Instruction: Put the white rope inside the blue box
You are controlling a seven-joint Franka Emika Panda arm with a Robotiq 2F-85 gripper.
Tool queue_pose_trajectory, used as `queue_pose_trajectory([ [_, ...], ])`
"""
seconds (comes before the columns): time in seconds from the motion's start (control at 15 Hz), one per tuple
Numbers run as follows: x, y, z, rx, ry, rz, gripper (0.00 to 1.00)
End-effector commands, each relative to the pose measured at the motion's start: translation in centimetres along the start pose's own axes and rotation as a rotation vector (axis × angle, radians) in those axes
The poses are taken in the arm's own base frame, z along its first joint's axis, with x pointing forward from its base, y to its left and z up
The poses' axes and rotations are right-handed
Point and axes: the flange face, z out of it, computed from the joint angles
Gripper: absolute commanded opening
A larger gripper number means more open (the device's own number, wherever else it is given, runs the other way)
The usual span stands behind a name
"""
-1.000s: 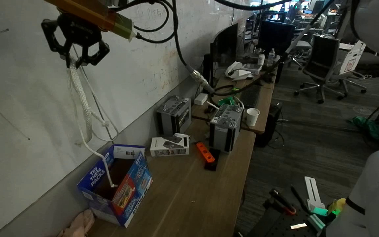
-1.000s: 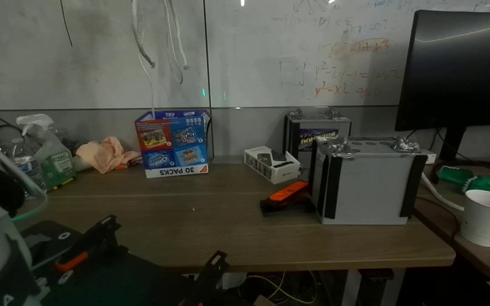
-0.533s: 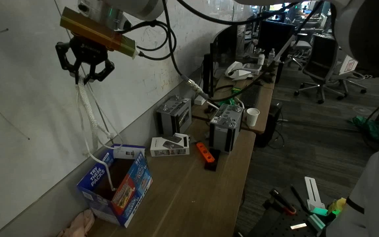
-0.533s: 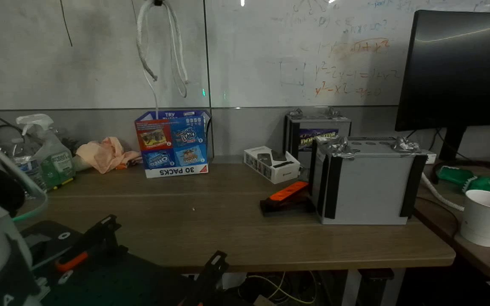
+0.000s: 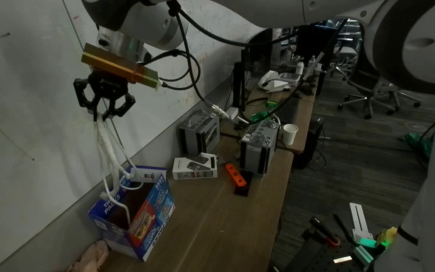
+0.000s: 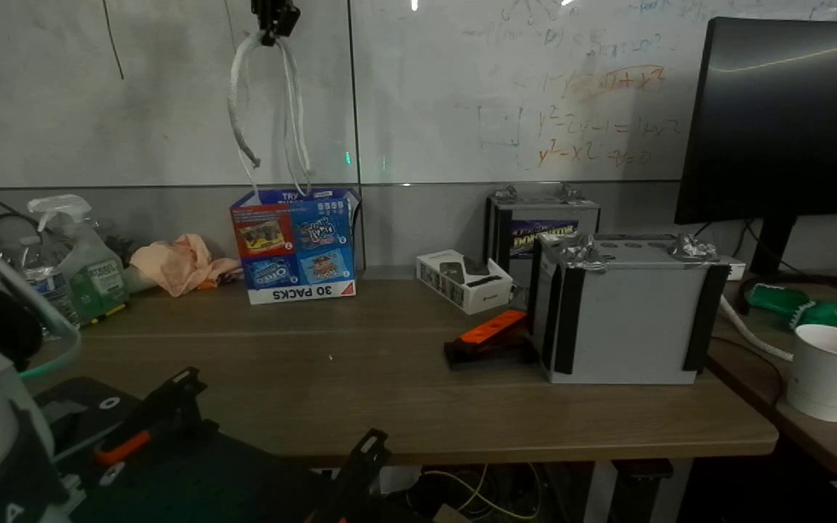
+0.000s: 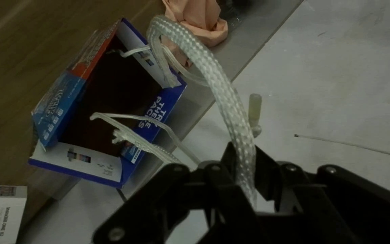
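Alongside a whiteboard (image 5: pixel 36 87), a white rope (image 5: pixel 109 147) hangs from the pincer (image 5: pixel 100 117) over the blue box (image 5: pixel 161 200).
In an exterior view, the wooden tabletop (image 5: pixel 217 219) spreads from the bottom edge to the centre of the frame, with a dark floor (image 5: pixel 353 162) and office chairs (image 5: pixel 364 85) at right; left of centre, the pincer is clamped on the rope, whose long axis runs near upright, ends pointing down. In an exterior view, a monitor (image 6: pixel 789 123) fills the upper right and a spray bottle (image 6: pixel 95 269) stands at left; the rope hangs in the upper left, one thin strand dropping behind the box's front rim. In the wrist view, the thick strand slants from the pincer at bottom centre to the upper left, curling down in front of the box's rim; a loop reaches leftward over its mouth.
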Motion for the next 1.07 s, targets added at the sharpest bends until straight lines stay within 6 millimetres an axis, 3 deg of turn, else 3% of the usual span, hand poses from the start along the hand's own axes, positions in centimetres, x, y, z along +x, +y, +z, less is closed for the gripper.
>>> queue_pose_trajectory([
  [0.0,0.7,1.1,0.9,0.007,-0.031,0.003,0.05],
  [0.47,2.3,2.6,4.0,-0.022,-0.05,0.035,0.04],
  [1.0,2.8,2.6,4.6,-0.03,-0.04,0.043,0.04],
])
